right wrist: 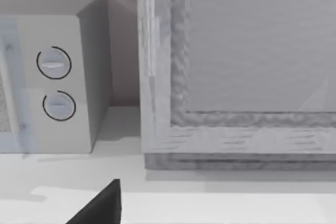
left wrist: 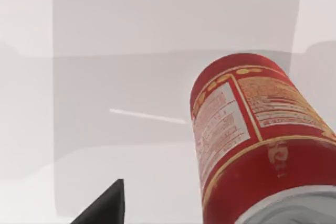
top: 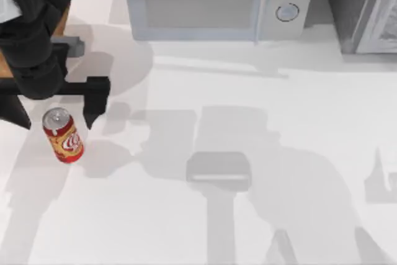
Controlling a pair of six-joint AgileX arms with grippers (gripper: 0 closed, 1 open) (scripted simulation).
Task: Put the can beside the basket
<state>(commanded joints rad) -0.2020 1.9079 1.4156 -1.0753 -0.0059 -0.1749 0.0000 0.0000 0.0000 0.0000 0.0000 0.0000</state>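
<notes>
The red and orange-yellow can stands upright on the white table near the left edge; its label looms close in the left wrist view. Directly above its silver top hangs my left gripper, open, with one dark finger on either side of the can and neither touching it. One of its fingertips shows in the left wrist view. The basket is mostly hidden under my left arm; only orange-brown slivers show behind the can at the far left. A fingertip of my right gripper shows in the right wrist view.
A grey microwave with two dials stands at the back centre, also in the right wrist view. A grey cabinet-like box stands at the back right. Open table stretches right of the can.
</notes>
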